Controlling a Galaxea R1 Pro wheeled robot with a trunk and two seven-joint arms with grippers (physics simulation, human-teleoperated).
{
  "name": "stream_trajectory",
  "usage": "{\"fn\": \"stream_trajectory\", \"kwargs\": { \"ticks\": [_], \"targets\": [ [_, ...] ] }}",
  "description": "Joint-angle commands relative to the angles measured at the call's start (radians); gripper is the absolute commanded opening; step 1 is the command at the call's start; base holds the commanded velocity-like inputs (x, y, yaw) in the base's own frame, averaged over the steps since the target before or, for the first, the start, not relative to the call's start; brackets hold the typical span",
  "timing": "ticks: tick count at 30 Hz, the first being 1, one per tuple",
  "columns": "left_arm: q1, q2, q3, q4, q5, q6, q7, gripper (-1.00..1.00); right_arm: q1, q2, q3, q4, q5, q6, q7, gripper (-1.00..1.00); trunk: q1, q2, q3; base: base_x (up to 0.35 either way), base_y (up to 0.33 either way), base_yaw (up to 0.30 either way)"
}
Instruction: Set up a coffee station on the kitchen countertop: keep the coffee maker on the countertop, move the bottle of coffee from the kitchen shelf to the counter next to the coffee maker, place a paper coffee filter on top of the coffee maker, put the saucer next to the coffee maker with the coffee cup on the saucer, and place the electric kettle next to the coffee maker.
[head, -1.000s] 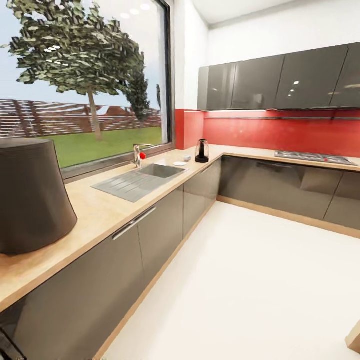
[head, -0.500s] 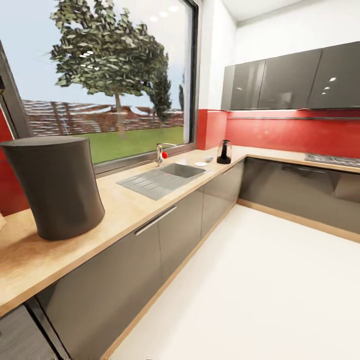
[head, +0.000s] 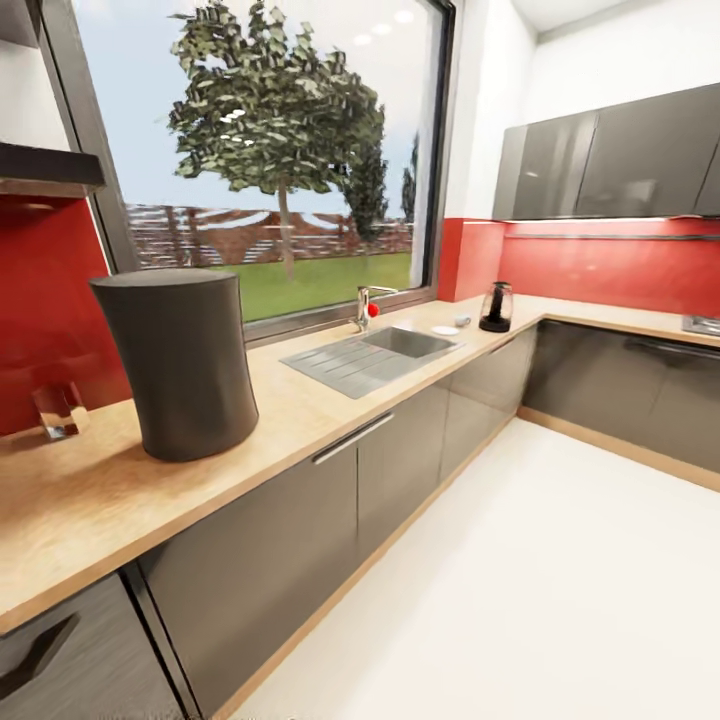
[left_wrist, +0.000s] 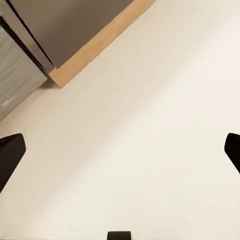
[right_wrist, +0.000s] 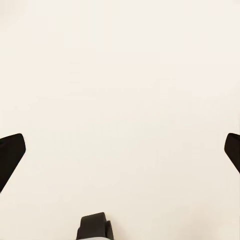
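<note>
— Wood-coloured tabletop (head: 300, 410) runs along under the window, yes? Where do the things stand?

— Coffee maker (head: 180, 362) stands upright on it at the near end. Steel sink (head: 375, 355) sits further along. Past the sink, near the corner, the electric kettle (head: 495, 307) stands upright, with the saucer (head: 445, 330) flat just beside it and a small whitish thing between them, too small to name.

— And the tools?

— Left tool (left_wrist: 120, 155) is spread wide, nothing between its fingertips, hanging over pale floor (left_wrist: 150, 150) near a cabinet base. Right tool (right_wrist: 120, 152) is equally wide apart and holds nothing, over bare floor.

— Anything by the red wall?

— A small clear object (head: 58, 410) to the left of the coffee maker; I can't tell what.
</note>
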Motion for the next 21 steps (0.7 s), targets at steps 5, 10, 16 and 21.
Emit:
{"fn": "stream_trajectory", "kwargs": {
  "ticks": [5, 10, 16, 21],
  "targets": [
    [-0.001, 0.0, -0.001, 0.001, -0.001, -0.003, -0.001, 1.0, 0.0, 0.0, 0.001, 0.0, -0.01, -0.004, -0.001, 1.0, 0.0, -0.001, -0.001, 0.0, 0.0, 0.277],
    [-0.001, 0.0, -0.001, 0.001, -0.001, -0.003, -0.001, 1.0, 0.0, 0.0, 0.001, 0.0, -0.01, -0.004, 0.0, 1.0, 0.0, -0.001, -0.001, 0.0, -0.002, 0.277],
    [-0.001, 0.0, -0.001, 0.001, -0.002, -0.003, -0.001, 1.0, 0.0, 0.0, 0.001, 0.0, -0.01, -0.004, 0.0, 1.0, 0.0, -0.001, -0.001, 0.0, -0.146, 0.277],
    [-0.001, 0.0, 0.0, 0.001, -0.001, -0.003, -0.001, 1.0, 0.0, 0.0, 0.001, 0.0, -0.011, -0.004, 0.0, 1.0, 0.0, -0.001, -0.001, 0.0, -0.188, 0.277]
  ]
}}
